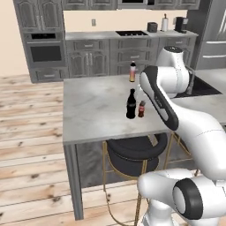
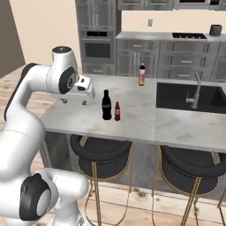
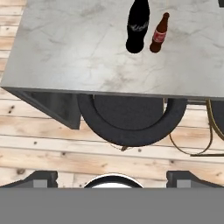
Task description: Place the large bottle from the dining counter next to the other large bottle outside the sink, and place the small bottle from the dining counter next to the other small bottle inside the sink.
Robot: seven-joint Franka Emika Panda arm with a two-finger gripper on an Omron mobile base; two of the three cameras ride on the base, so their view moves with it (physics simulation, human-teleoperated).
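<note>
The large bottle, near-black, stands upright on the dining counter. Close to its right stands the small bottle, brown with a red label. The other large bottle, with a pale orange-pink label, stands at the far counter edge, left of the sink. The other small bottle is hidden. My gripper hangs open and holds nothing, above the counter's near edge and left of both bottles.
A silver faucet rises by the black basin. Black round stools with gold legs are tucked under the counter's near side. Grey cabinets, an oven and a cooktop line the back wall. The floor is wood.
</note>
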